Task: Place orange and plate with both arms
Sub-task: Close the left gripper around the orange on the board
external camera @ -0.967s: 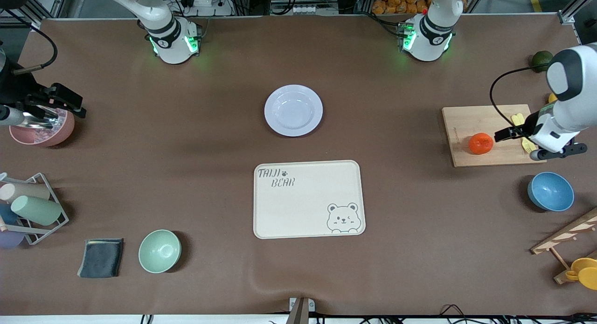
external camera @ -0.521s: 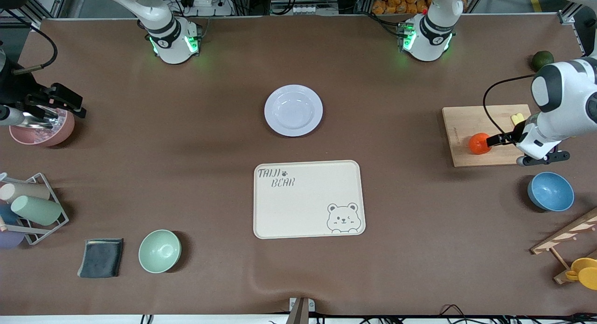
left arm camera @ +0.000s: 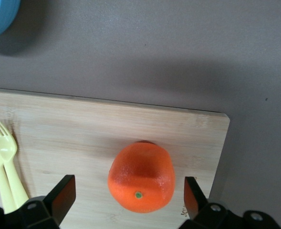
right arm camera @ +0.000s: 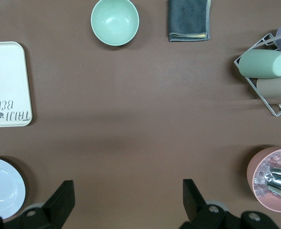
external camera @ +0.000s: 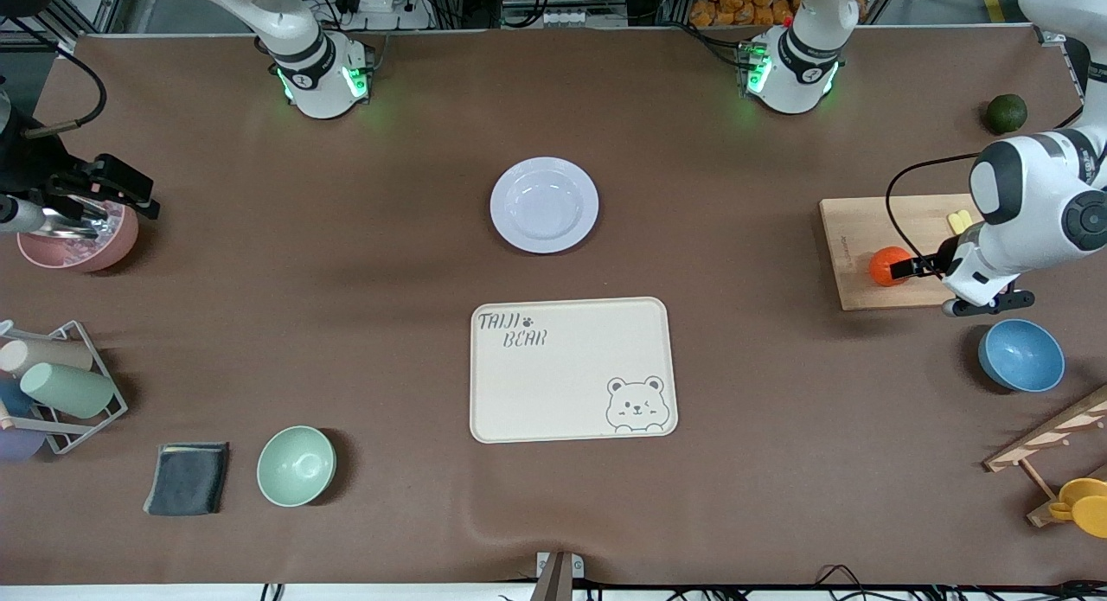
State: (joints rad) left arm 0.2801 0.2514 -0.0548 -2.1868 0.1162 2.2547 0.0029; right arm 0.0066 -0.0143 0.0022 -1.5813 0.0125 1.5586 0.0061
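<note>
**Ana:** Brown surface (external camera: pixel 346 264), seen from above. Where are the task's things?

**Ben:** Orange (left arm camera: pixel 141 177) sits on a wooden board (left arm camera: pixel 83 129); left pincer (left arm camera: pixel 128 195) hangs over it, fingers apart on either side. Plate (external camera: pixel 544 205) lies mid-surface. Right pincer (right arm camera: pixel 126 198), also apart, waits over bare table between the plate and a pink bowl (external camera: pixel 78 242).

**Ana:** Handling?

**Ben:** Orange probably light, rolls easily: grip across its middle. Plate looks glossy, stiff: take the rim.

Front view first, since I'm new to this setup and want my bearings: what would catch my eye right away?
The bright orange on the wooden cutting board at the left arm's end stands out, with the left gripper open on either side of it. Mid-table lie the pale plate and, nearer the camera, the cream bear-print tray. The right gripper waits open above bare table.
</note>
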